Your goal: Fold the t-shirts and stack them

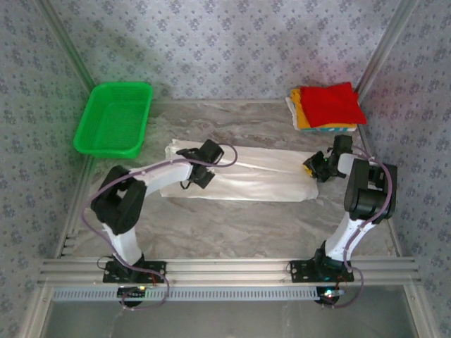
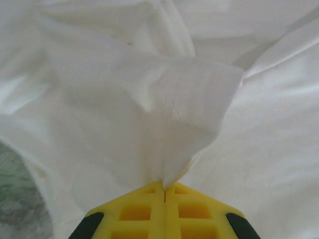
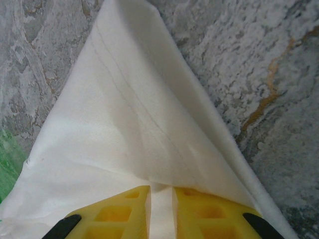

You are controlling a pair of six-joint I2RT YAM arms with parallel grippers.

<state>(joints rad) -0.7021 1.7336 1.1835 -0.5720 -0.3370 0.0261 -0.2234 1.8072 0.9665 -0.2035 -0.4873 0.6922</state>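
My left gripper [image 2: 164, 187] pinches the white t-shirt [image 1: 261, 176] at its end nearest the green basket [image 1: 116, 120] — my right gripper [image 3: 161, 193] is part open over the farthest end.

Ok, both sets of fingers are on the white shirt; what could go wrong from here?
1. The left fingers pinch only a small bunched tuck of the shirt; it may slip out or lift just one layer.
2. The right fingers are part open over one thin corner, which could pull away under tension.
3. The stack sits just beyond the right arm; a swing might knock it.
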